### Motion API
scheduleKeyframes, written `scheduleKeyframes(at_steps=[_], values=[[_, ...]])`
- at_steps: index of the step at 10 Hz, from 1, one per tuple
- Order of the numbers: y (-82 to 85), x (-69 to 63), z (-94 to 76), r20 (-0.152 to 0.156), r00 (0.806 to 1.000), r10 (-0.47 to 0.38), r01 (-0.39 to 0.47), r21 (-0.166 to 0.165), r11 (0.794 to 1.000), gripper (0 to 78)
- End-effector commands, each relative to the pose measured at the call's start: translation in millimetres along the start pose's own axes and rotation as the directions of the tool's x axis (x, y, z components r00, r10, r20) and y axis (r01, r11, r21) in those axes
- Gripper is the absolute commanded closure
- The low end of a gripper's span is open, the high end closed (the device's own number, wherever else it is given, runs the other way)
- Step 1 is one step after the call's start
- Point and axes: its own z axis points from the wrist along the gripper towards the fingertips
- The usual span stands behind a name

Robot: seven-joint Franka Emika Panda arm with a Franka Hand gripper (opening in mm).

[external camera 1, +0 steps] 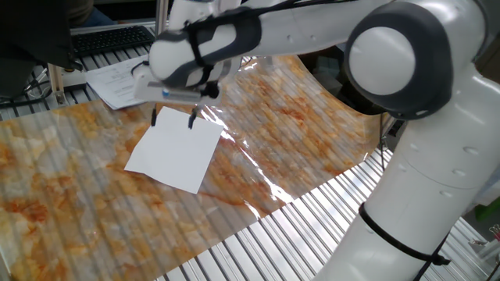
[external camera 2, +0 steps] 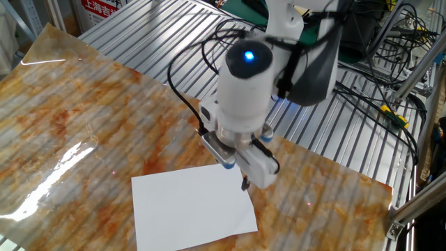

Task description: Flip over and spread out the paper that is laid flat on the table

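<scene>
The paper [external camera 1: 175, 152] lies flat and spread out on the table [external camera 1: 70, 195], its blank white side up. It also shows in the other fixed view [external camera 2: 188, 206] as a full rectangle. My gripper [external camera 1: 173, 117] hangs just above the paper's far edge, open and empty, its two dark fingertips [external camera 1: 191, 119] apart and clear of the sheet. In the other fixed view the gripper [external camera 2: 235, 176] is over the paper's far right corner, partly hidden by the hand body.
A stack of printed white sheets [external camera 1: 117, 80] lies at the far left of the table, beside a black keyboard [external camera 1: 109, 37]. The marbled sheet [external camera 2: 63, 104] ends in bare metal slats [external camera 1: 305, 234] at the front. Cables [external camera 2: 369, 77] lie to the right.
</scene>
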Motion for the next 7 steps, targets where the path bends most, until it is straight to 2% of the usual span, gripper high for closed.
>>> scheduleKeyframes(at_steps=[1, 5, 7], values=[[-26.0, -13.0, -32.0, 0.001, 0.995, -0.103, 0.103, 0.039, 0.994, 0.1], [-63.5, -37.0, -49.5, -0.005, 0.974, -0.226, 0.226, 0.054, 0.973, 0.1], [-67.6, -38.8, -55.0, -0.011, 0.97, -0.241, 0.241, 0.054, 0.969, 0.1]])
